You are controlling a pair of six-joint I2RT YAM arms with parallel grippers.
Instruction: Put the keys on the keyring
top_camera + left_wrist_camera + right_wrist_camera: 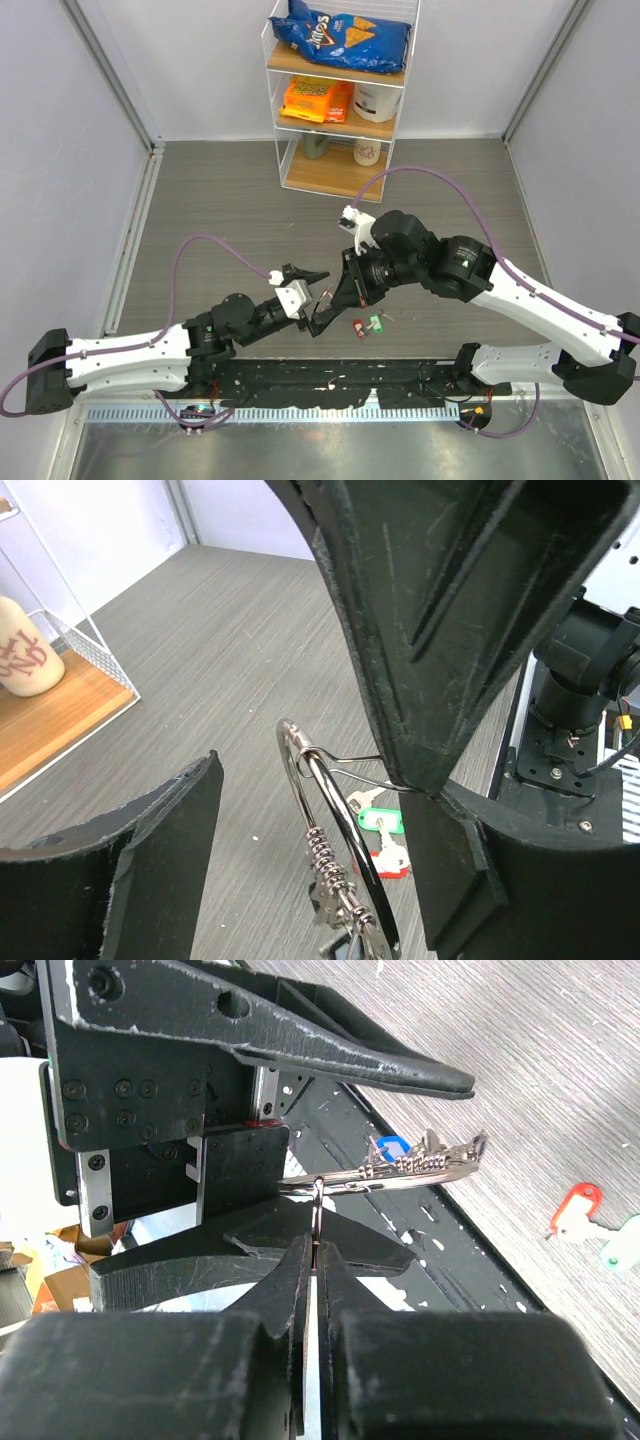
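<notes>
Right wrist view has the right gripper (pixel 316 1250) pinched tight on a small wire loop of the keyring (pixel 400 1172), holding the ring out level above the table (pixel 560 1060). A blue key (pixel 388 1145) hangs right against the ring's far side, and I'd judge it is already threaded on, though the join itself is too small to make out. The red key (pixel 575 1210) and green key (pixel 625 1250) lie side by side on the table, below the ring and apart from it, so by my reckoning two of three are left to do.

The left gripper (pixel 312 780) stands with its jaws well apart, one to each side of the ring, which runs between them. It grips nothing. Whether one pad brushes the ring's end I cannot tell.
</notes>
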